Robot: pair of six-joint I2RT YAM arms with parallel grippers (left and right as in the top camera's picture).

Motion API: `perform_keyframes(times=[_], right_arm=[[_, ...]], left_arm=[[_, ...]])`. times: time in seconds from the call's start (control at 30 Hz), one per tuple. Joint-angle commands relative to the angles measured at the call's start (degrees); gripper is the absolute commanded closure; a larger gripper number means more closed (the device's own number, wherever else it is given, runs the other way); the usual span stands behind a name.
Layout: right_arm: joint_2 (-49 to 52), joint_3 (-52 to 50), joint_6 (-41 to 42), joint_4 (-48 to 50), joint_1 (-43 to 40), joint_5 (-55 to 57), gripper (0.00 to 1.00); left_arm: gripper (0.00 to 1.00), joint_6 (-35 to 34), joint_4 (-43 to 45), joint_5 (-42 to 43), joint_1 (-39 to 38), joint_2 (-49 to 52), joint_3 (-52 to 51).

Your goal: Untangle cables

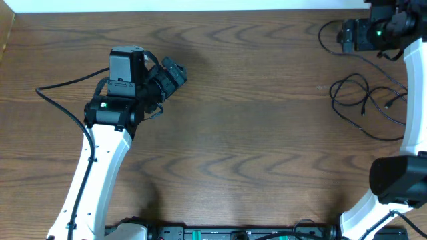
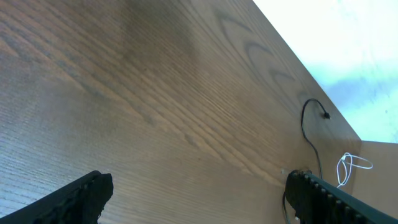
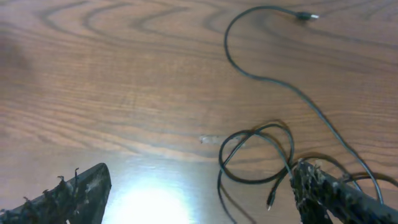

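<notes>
Table [image 1: 253,133]: a wood-grain top that fills the overhead view, with a pale strip along its far edge.
Left arm [image 1: 100,160]: white links with a black wrist. It rises from the table's near edge on the left and reaches into the table's far-left quarter.
Right arm [image 1: 417,100]: white, with a black base at the table's near-right corner. It runs up along the table's right edge to the far-right corner.
Left gripper [image 1: 172,73]: over the table's far-left quarter, pointing toward the table's middle. It is released, with the jaws spread wide and only bare wood between the fingers [image 2: 81,196]. It holds nothing.
Right gripper [image 1: 343,35]: at the table's far-right corner. It is released, with the jaws wide apart and nothing grasped. In its wrist view the cable loops lie on the table just past one finger [image 3: 336,196]; I cannot tell whether they touch it.
Black cables [image 1: 360,93]: flat on the table's right side, near the right edge and between the far-right corner and mid-table. They lie in loose loops that cross one another. One more strand arcs on the table beside the right gripper, by the far edge.
White cable [image 2: 349,167]: a small loop seen only in the left wrist view, near the table's far-right corner. It is too small to tell whether it touches a black strand.
Plug [image 3: 305,15]: the tip of one long black strand, on bare table apart from the loops.
</notes>
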Motion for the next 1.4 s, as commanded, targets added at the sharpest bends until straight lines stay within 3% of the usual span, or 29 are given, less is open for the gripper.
perform_keyframes(times=[0.0, 0.1, 0.6, 1.1, 1.37], right_arm=[[-5.35, -0.07, -0.46, -1.36, 1.70, 0.24, 0.08], [-7.93, -0.07, -0.17, -3.02, 3.10, 0.09, 0.01], [-13.49, -0.07, 3.23, -12.74, 5.07, -0.79, 0.01], [-13.49, -0.07, 3.17, -12.74, 5.22, -0.37, 0.01], [-13.77, -0.33, -0.76, -10.47, 5.20, -0.24, 0.01]], left_arm=[[0.05, 0.37, -0.20, -0.79, 0.04, 0.22, 1.18], [0.05, 0.37, -0.20, -0.79, 0.04, 0.22, 1.18], [0.05, 0.37, -0.20, -0.79, 0.04, 0.22, 1.18], [0.05, 0.37, -0.20, -0.79, 0.07, 0.22, 1.18], [0.05, 0.37, -0.20, -0.79, 0.07, 0.22, 1.18]])
